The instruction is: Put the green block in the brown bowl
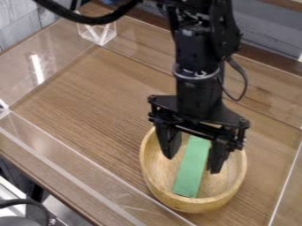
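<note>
Over the brown bowl (154,173), tool (195,152) is hanging pointed straight down, jaws spread wide and gripping nothing. Green block (189,170) is lying loose inside the bowl between the two fingers (220,152), lower end down on the bowl floor, upper end hidden behind the tool, so can't tell if it's leaning on a finger. Bowl is sitting on the wooden worktop (94,88). Placement is looking done; only backing the tool up and clear is remaining.

Wood-grain table (83,97), brown bowl (156,177) resting on it near the front edge
</note>
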Controlling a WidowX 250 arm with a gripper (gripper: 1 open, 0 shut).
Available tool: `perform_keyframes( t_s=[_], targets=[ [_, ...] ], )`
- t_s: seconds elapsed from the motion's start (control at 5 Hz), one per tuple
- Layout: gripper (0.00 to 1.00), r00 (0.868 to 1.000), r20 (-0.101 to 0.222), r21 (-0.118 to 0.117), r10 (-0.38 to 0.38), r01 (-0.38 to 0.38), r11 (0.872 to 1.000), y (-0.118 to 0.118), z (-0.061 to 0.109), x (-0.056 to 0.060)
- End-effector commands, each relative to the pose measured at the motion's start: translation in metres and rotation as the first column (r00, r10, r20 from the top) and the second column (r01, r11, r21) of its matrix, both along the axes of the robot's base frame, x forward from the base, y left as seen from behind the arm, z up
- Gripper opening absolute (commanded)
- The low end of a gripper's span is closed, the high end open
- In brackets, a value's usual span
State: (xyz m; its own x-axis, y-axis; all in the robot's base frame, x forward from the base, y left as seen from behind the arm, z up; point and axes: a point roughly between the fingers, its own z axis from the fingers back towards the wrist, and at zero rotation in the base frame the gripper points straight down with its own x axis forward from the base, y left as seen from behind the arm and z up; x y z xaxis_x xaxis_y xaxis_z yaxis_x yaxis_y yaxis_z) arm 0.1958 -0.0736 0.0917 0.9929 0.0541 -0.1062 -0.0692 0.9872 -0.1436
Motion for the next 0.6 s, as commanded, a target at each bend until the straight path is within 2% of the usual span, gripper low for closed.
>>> perform_keyframes(
  t_s=[0.0,0.4],
  targets=[
    [1.00,1.000,0.027,-0.016,0.005,-0.005,1.000,0.0031,0.0081,0.0060],
    [1.00,1.000,0.016,-0.022,0.006,-0.006,1.000,0.0098,0.0068,0.0074]
  ],
)
